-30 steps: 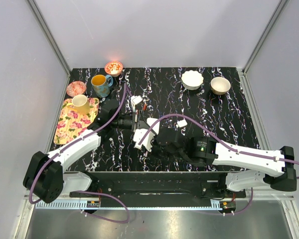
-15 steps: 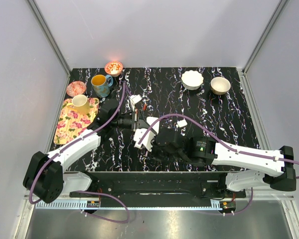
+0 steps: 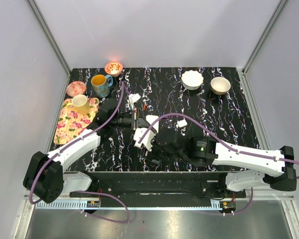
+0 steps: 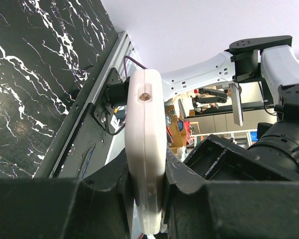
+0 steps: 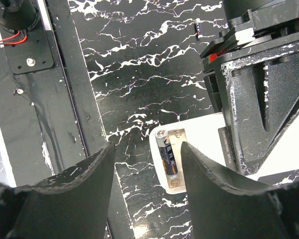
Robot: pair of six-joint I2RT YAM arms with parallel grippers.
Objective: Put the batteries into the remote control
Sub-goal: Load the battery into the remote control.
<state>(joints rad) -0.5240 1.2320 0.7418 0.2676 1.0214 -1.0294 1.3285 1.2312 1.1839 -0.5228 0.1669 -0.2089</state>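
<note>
My left gripper [image 3: 136,121] is shut on the white remote control [image 3: 143,134] and holds it on edge above the table. In the left wrist view the remote [image 4: 145,149] sits edge-on between the left gripper's [image 4: 145,199] pads. In the right wrist view the remote's plain back [image 5: 199,144] faces up with its compartment open. One battery [image 5: 168,159] lies in the compartment. My right gripper [image 5: 144,194] is open and empty just over that end; it also shows in the top view [image 3: 149,150]. A loose battery [image 5: 198,27] lies on the table beyond.
A small white piece [image 3: 181,123] lies right of the remote. Two bowls [image 3: 192,79] [image 3: 220,85] stand at the back right. A mug [image 3: 100,84], two small patterned bowls [image 3: 113,67] [image 3: 76,88] and a floral tray [image 3: 72,124] with a cup [image 3: 80,103] stand at the left.
My right gripper has opened, beside the remote's end. The left gripper still holds the remote in the same place.
</note>
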